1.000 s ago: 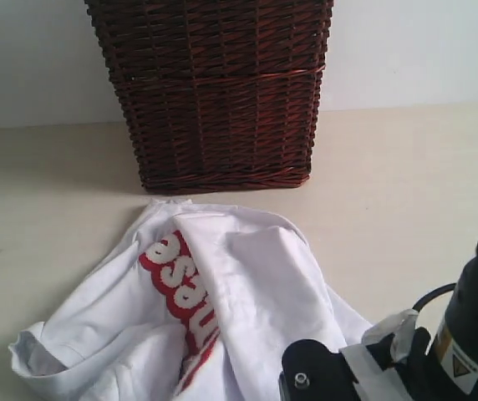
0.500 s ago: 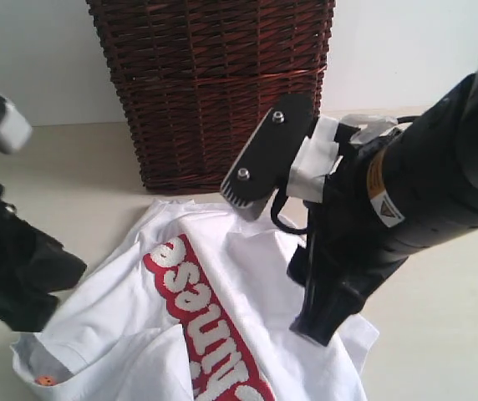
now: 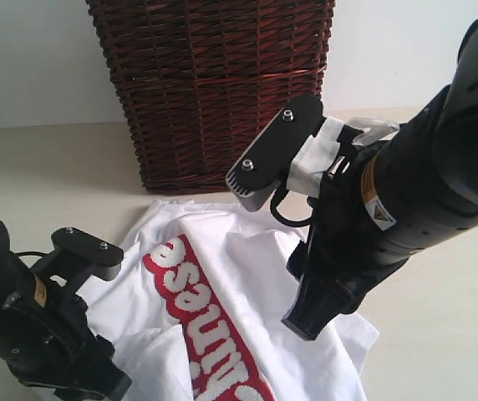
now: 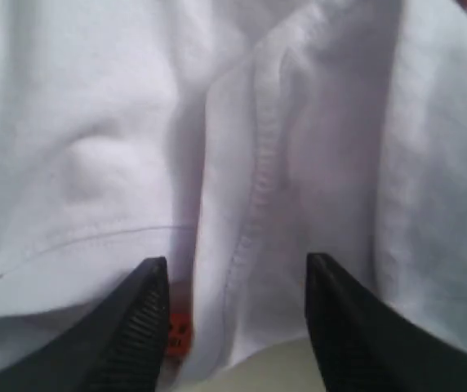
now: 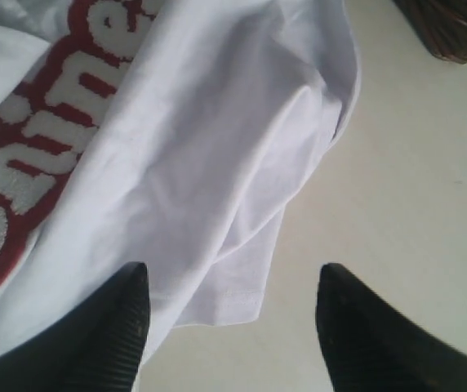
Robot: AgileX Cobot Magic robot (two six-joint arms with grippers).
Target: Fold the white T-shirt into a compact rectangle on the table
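Observation:
The white T-shirt (image 3: 247, 259) lies crumpled on the table (image 3: 438, 263), with its red-outlined lettering (image 3: 201, 322) facing up. My left gripper (image 3: 105, 383) is low over the shirt's near left part. In the left wrist view it (image 4: 237, 273) stands open astride a collar seam (image 4: 260, 171), and the orange neck tag (image 4: 178, 335) sits by one finger. My right gripper (image 3: 304, 316) hangs over the shirt's right side. It (image 5: 232, 278) is open above a sleeve hem (image 5: 233, 296), and nothing is held.
A tall dark brown wicker basket (image 3: 214, 83) stands just behind the shirt, and its corner (image 5: 454, 24) shows in the right wrist view. Bare table (image 5: 397, 204) lies to the right of the sleeve. A pale wall rises behind the basket.
The left arm has dropped from the left edge onto the shirt's near left part. The right arm, risen from the bottom right a second ago, has hardly shifted since; the lettering is uncovered.

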